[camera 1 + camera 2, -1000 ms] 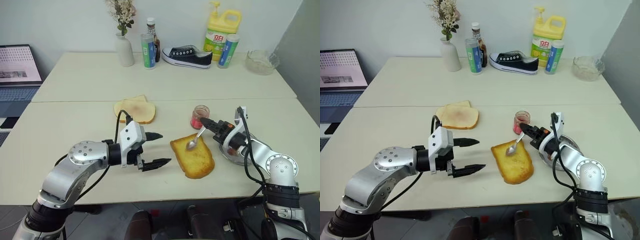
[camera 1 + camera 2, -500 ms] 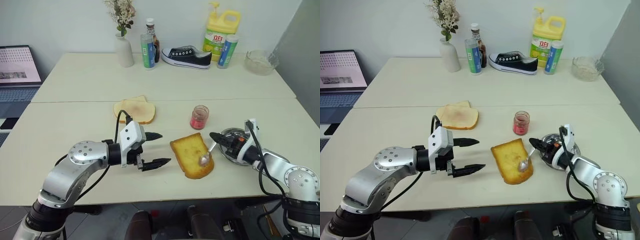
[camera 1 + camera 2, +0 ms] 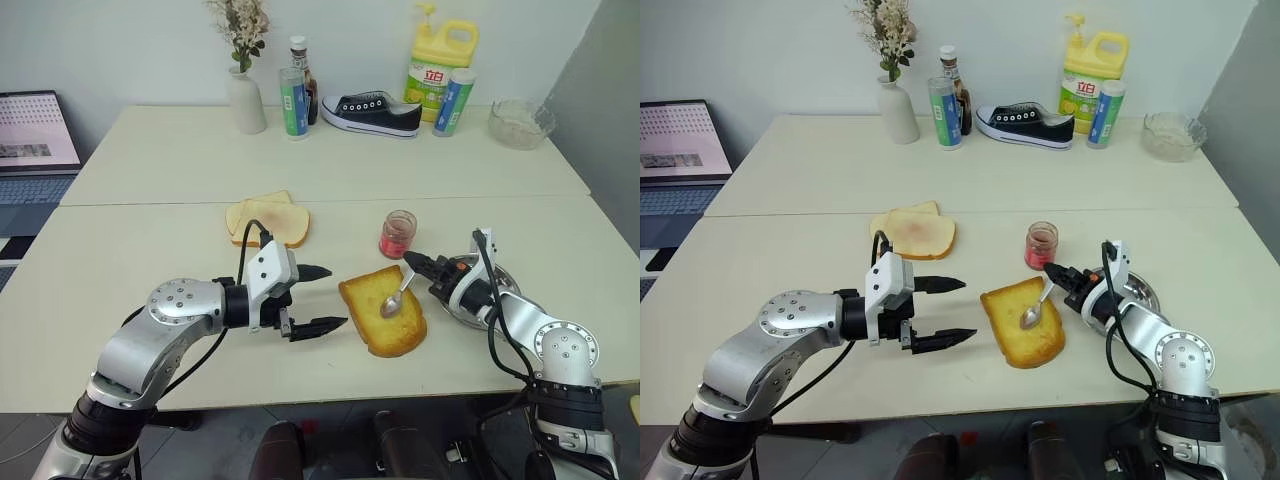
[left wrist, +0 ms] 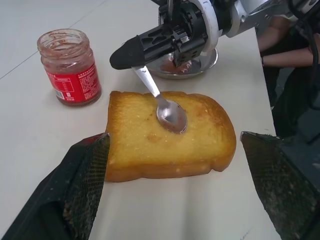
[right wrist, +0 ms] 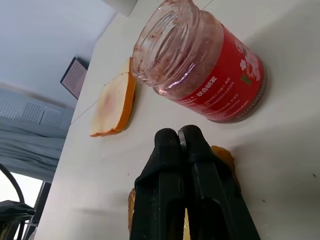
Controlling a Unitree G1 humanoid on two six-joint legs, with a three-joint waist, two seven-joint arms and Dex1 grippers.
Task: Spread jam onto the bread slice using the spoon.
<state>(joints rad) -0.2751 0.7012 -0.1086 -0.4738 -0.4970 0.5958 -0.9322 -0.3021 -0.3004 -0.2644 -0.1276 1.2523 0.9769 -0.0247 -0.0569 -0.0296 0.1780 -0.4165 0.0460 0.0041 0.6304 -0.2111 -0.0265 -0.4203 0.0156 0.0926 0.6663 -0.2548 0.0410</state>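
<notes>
Wall: plain white, far side.
Surface: two cream tabletops, joined at a seam.
Laptop: far left, open, screen lit.
Light: even, soft.

Cream table w/ bread slice, jam, paler slices, steel dish w/ some reddish jam.

1. The bread slice is golden-yellow with a browner crust.
2. The jam jar is clear, pink-smeared, with a red label.
3. The spoon is shiny silver.
4. The table is cream.
</notes>
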